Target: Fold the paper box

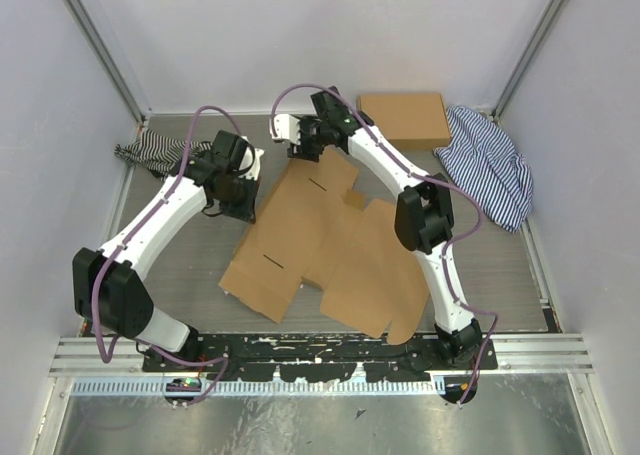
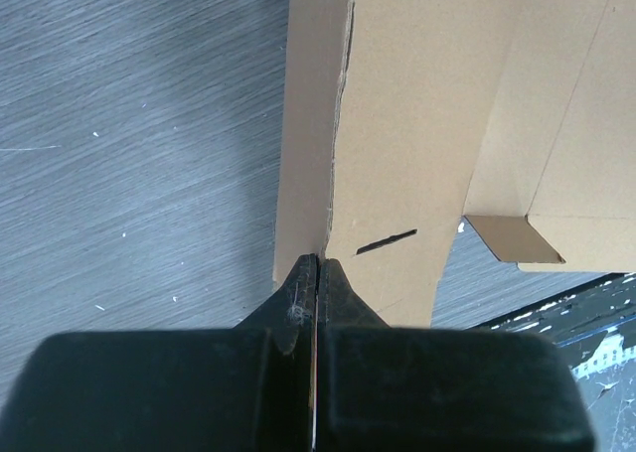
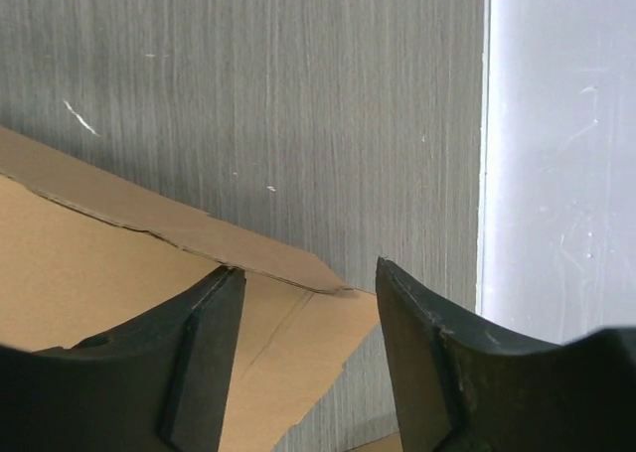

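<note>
The left gripper [image 2: 316, 265], pinched shut on the left edge of the flat, die-cut brown cardboard paper box [image 1: 330, 245], has the sheet spreading rightward from it, that edge running far-right to near-left, while the right gripper [image 3: 308, 273], arm stretched far, hangs open over its far corner.

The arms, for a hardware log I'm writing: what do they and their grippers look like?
Both the left arm and right arm have smooth white links, bulky black joint housings and a looping purple cable. The left gripper and right gripper have matte black, wedge-shaped fingers.
</note>
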You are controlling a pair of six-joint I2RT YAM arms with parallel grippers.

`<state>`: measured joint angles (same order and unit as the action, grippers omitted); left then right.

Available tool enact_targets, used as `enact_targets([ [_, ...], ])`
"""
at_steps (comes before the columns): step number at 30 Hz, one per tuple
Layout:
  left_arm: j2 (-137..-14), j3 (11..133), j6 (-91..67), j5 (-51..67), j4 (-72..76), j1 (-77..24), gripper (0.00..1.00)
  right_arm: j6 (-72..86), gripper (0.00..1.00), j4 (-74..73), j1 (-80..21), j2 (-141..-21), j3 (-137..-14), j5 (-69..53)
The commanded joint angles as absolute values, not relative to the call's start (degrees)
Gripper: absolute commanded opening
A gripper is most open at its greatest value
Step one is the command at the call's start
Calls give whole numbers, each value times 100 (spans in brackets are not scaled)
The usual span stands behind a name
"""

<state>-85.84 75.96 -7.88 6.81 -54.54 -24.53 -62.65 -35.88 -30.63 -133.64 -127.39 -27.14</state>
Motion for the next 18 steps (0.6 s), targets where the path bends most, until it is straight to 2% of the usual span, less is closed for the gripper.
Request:
enact_targets([
  [1, -8399, 7524, -843, 969, -5449, -2522, 0, -6208, 55, -3147, -3050, -13356, -12899, -2594],
  [4, -8412, 7570, -861, 994, -5436, -2522, 0, -6190, 44, -3130, -3052, -13317, -12779, -2482],
  [10, -8386, 7602, -892, 1021, -5441, -2522, 0, -6237, 39, -3339, -3050, -13301, -12716, -2706],
  [18, -8384, 7579, -903, 1058, -5459, -2527, 0, -6626, 50, -3843, -3025, -13178, -12844, -3082],
])
